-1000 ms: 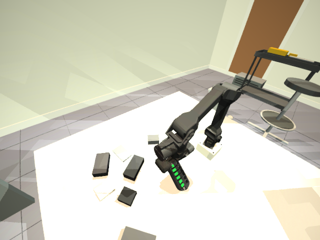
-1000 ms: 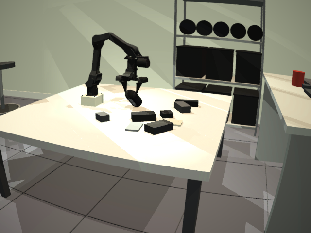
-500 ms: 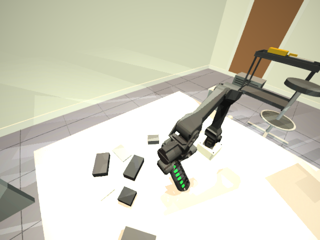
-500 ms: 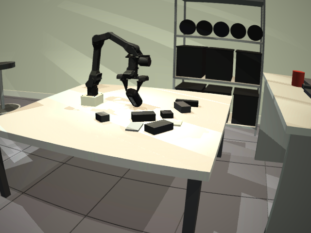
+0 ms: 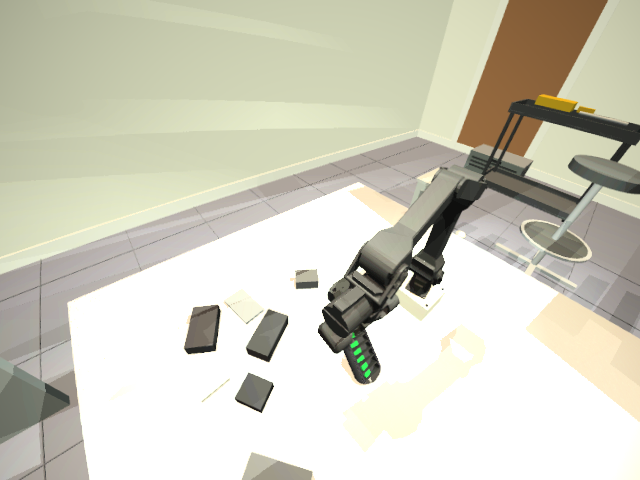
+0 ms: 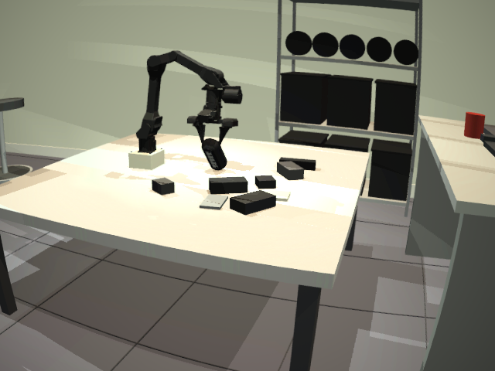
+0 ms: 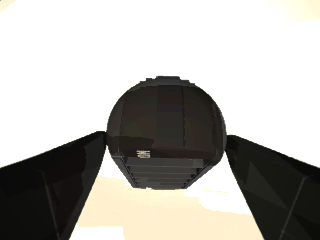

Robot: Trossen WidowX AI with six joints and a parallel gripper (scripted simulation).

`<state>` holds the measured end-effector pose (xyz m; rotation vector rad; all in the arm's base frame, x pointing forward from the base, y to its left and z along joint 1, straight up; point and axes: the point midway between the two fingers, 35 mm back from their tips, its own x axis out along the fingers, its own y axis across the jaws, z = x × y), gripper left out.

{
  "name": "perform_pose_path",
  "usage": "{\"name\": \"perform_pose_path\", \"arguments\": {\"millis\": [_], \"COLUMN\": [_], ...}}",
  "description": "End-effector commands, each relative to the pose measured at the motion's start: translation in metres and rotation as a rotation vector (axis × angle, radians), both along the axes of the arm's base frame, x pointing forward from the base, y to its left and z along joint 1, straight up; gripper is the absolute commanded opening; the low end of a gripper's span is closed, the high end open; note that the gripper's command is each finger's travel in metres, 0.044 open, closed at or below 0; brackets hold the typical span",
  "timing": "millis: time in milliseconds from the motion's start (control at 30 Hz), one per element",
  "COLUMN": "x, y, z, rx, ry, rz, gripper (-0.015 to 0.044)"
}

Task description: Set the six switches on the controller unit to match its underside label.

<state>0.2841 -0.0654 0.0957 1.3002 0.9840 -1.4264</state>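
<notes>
The dark grey controller unit [image 5: 362, 357] [image 6: 214, 154] [image 7: 167, 115] is steeply tilted, its long axis running down towards the bench. My gripper [image 6: 211, 141] [image 7: 166, 140] is shut on it, one finger on each side near its upper end. In the top view the switch face shows a row of green switch ends. In the wrist view the rounded end faces the camera, with pale print near its edge and the switch face strongly foreshortened below. The exterior view shows a row of small pale marks on the unit, too small to read. The fingertips are hidden in the top view.
Beside the unit stand a black box [image 5: 267, 334] [image 6: 228, 185], a dark brownish box [image 5: 202, 329] [image 6: 252, 202], a flat pale plate [image 5: 244, 305] [image 6: 213, 202], a small grey block [image 5: 306, 279] [image 6: 162, 185] and a square black block [image 5: 254, 392] [image 6: 265, 182]. A grey box [image 5: 278, 469] [image 6: 290, 170] lies farther off.
</notes>
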Motion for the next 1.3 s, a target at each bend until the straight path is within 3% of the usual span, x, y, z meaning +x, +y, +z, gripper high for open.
{"name": "perform_pose_path", "arguments": {"millis": [0,1267], "x": [0.001,0.008], "y": [0.005,0.035], "z": [0.001,0.011], "rx": [-0.003,-0.081], "ry": [-0.001,0.018], "rz": [0.001,-0.002], "gripper": [0.0336,0.0336]}}
